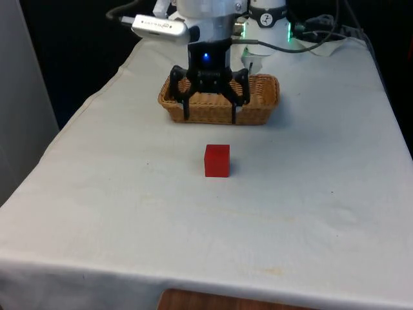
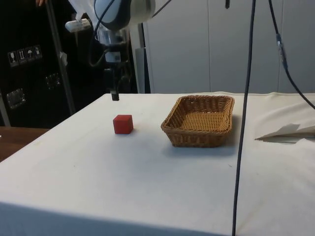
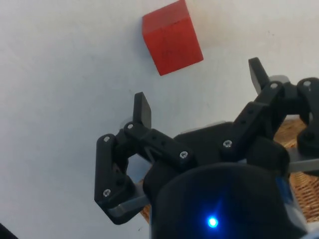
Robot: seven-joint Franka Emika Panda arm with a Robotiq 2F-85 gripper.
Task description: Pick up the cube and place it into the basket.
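cube [image 1: 217,160]: on the cloth, below and ahead of gripper [image 1: 210,118] | gripper: fingers spread, empty, raised | side view: basket [image 2: 199,120] interior bare

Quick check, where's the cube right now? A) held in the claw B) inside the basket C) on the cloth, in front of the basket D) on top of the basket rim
C: the red cube sits alone on the white cloth, apart from the wicker basket, with the open claw above the cloth and holding nothing.
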